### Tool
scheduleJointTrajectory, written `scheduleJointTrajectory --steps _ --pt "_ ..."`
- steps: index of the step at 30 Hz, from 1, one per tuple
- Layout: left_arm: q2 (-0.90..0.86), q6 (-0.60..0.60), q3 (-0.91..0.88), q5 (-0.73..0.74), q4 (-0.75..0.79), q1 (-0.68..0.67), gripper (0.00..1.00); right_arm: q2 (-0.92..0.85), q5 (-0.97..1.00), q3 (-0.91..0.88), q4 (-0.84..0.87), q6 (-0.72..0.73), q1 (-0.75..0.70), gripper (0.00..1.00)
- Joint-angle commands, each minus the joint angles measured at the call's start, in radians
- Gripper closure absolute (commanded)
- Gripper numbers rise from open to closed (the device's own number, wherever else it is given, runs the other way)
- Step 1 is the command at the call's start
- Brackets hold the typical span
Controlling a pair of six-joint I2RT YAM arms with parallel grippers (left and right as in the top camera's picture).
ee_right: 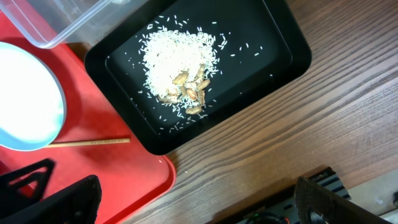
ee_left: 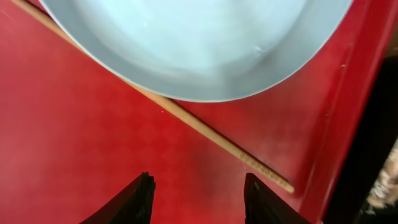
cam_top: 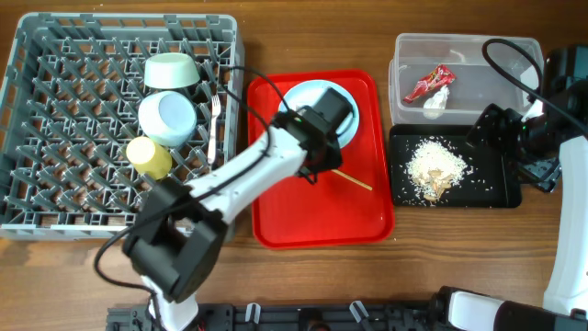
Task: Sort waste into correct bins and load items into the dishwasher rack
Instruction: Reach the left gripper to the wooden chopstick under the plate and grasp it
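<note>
Contents, overhead view: grey peg-grid dishwasher rack at table left, holding a whitish-green bowl, a pale blue bowl just in front of it, a small yellow cup and a silver metal fork lying among the pegs beside them. Red serving tray, centre, glossy, with rounded corners, holding the pale blue round plate and one thin wooden chopstick lying slantwise just below it. Clear plastic tub, upper right, holding the crumpled red snack wrapper and the white paper wad, the two touching. Black tray, shallow and rectangular, just in front of the tub, holding a heap of whitish-beige food scraps. Left gripper over the red tray at the plate's near edge.

Left wrist view: plate surface smooth and matte. The chopstick runs close along the plate's rim and ends near the tray's raised lip. Two black fingers stand part-way apart above bare red surface with nothing between them. Contact with the tray cannot be told.

Right wrist view: scraps show as white rice-like grains around a few brown pieces. Right gripper spread wide and empty, high over the black tray.
</note>
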State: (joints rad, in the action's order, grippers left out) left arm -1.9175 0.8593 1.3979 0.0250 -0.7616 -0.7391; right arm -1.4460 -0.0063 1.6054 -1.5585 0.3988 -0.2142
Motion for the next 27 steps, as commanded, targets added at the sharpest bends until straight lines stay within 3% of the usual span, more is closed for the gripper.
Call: scheduleJointTrajectory --steps 1,13,27 --pt "-0.048 0.1 0.003 -0.087 0.016 -0.031 0.53 0.019 0.006 0.016 0.002 -0.004 -0.004 0.0" --pt "-0.131 0.118 0.003 -0.158 0.09 -0.064 0.49 0.019 0.006 0.016 0.002 -0.006 -0.004 0.0" --pt "-0.155 0.117 0.003 -0.17 0.069 -0.065 0.48 0.019 0.006 0.016 0.002 -0.006 -0.004 0.0"
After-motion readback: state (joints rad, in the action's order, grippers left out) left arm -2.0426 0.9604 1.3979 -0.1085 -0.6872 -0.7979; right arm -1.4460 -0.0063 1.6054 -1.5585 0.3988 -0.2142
